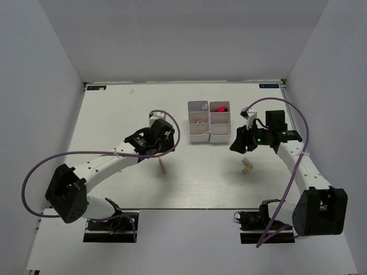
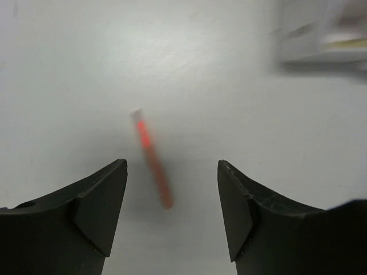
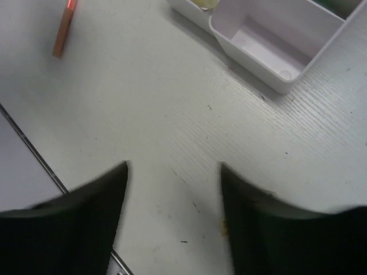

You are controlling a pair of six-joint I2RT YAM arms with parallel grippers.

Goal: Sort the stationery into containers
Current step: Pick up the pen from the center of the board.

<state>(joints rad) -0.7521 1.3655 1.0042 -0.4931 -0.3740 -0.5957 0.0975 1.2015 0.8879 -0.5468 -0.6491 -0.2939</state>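
With left gripper [image 2: 172, 169] and right gripper [image 3: 173, 172] both apart and empty, danger of knocking the thin orange-red stick [image 2: 152, 163] aside by closing crookedly.

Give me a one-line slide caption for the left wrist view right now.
Left gripper, jaws open, above a thin orange-red stick on the white table, white plastic organiser blurred beyond.

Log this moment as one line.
left hand: open over thin orange-red stick on table | right hand: open, empty, beside white plastic compartment organiser | beige block: loose on table
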